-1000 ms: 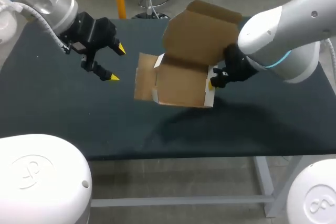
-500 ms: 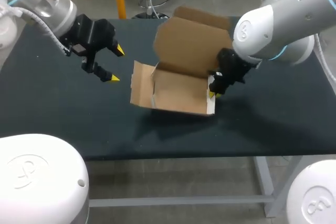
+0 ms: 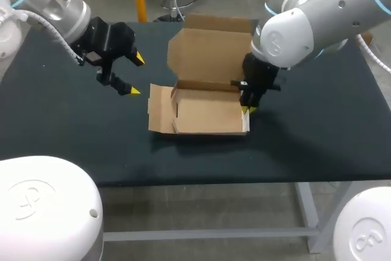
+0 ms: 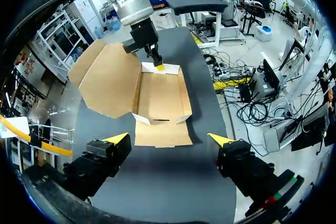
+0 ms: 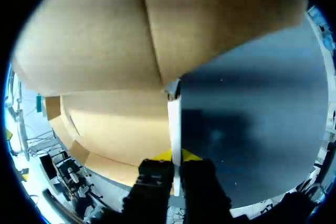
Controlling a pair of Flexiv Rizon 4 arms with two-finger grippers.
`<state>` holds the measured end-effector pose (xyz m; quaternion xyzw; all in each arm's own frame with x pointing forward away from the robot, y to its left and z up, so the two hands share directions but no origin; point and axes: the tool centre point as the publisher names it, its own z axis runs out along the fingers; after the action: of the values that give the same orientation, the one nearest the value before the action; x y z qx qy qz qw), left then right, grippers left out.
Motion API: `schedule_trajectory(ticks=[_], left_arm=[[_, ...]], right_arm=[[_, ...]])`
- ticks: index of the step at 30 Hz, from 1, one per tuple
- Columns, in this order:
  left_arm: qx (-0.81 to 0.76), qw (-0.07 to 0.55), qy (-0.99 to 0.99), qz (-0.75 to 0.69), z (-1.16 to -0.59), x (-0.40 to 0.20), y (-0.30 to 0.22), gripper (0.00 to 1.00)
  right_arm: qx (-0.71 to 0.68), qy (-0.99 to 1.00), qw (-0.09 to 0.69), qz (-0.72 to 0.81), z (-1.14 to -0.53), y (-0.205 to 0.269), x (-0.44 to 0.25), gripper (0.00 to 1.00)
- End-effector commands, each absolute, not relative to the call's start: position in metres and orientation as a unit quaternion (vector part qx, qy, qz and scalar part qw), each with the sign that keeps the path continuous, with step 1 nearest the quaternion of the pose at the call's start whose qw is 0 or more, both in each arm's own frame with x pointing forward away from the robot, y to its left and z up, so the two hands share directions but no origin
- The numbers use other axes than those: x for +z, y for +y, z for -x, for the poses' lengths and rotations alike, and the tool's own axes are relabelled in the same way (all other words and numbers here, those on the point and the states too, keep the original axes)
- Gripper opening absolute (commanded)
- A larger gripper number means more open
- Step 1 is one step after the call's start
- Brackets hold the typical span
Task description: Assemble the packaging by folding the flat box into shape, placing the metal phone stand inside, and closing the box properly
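While the right gripper (image 3: 249, 109) stays pinched on the right wall of the box (image 3: 204, 114), it has lowered it flat onto the table (image 3: 61, 139), lid (image 3: 211, 53) upright. Well apart to the left, the left gripper (image 3: 135, 74) hangs spread wide, with bare tabletop between them.

Looking like robotics lab. Two white robot arms, left arm (image 3: 49, 4) and right arm (image 3: 317, 22), hanging over dark matte table (image 3: 61, 139) sitting on bare metal frame (image 3: 307, 209); right gripper (image 3: 248, 109), yellow-tipped, pinching side wall of plain cardboard box (image 3: 208, 114) resting on tabletop.

Dark table (image 3: 73, 145), matte top (grey legs (image 3: 308, 215))
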<state>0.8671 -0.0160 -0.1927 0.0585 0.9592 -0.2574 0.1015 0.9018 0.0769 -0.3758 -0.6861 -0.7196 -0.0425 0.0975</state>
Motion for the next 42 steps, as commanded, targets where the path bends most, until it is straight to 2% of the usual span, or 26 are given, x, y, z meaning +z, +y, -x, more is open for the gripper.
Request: schedule_trajectory(ticks=[1,19,42], left_arm=[[-0.253,0.102,0.961,-0.057,-0.867,-0.192,-0.017,1.0],[-0.249,0.085,0.963,-0.055,-0.865,-0.207,-0.021,1.0],[-0.247,0.057,0.967,-0.005,-0.858,-0.236,-0.015,1.0]], right_arm=[[-0.023,-0.715,0.096,0.692,-0.902,0.084,-0.373,0.0],[0.045,-0.705,0.167,0.688,-0.895,0.081,-0.383,0.0],[0.089,-0.695,0.2,0.684,-0.883,0.082,-0.397,0.0]])
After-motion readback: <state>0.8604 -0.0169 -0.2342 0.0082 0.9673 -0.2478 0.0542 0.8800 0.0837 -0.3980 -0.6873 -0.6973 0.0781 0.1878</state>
